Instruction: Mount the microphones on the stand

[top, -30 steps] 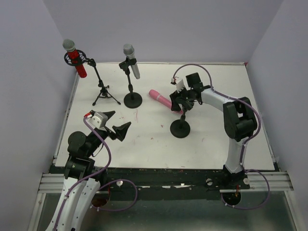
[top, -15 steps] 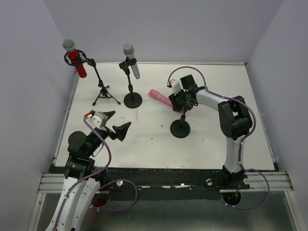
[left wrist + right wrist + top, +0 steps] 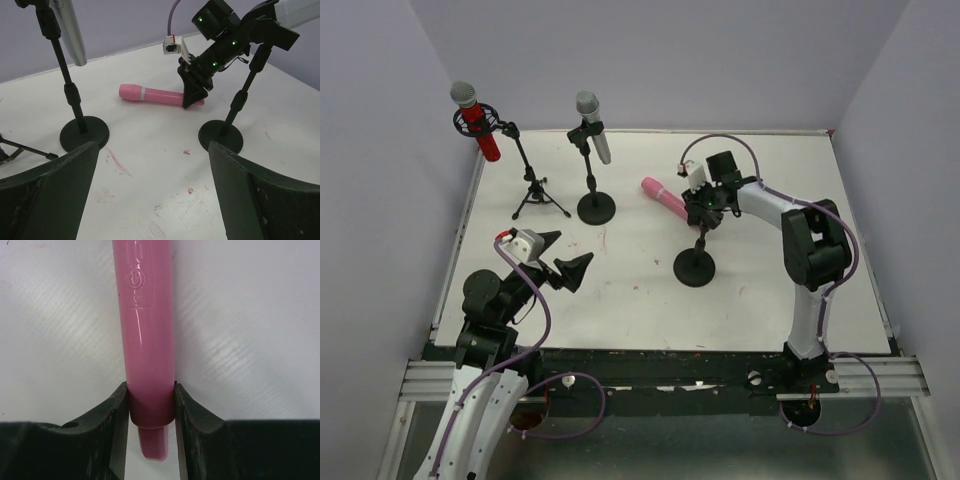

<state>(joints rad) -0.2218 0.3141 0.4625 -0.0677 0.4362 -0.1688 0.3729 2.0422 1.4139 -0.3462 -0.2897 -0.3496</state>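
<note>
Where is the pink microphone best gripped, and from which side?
On the slim handle near its tail, from above, clamping across the width: the pink microphone lies flat and its straight round handle fits between the jaws. The right gripper is shut there.

This is a robotics lab test cell. Plain pale lilac wall panels (image 3: 670,60) stand behind and to both sides of the right pincer (image 3: 193,96), boxing in the flat white tabletop (image 3: 770,290) beneath it. That tabletop carries reddish scuff marks (image 3: 117,162). On the camera's side of the pincer, a ribbed aluminium rail (image 3: 880,378) holds the bolted bases of two white-and-black robot arms (image 3: 805,310) trailing purple cables (image 3: 548,320). The pincer clamps an all-pink plastic stick microphone (image 3: 147,340) on the tabletop just behind a black round-based stand (image 3: 694,268).
</note>
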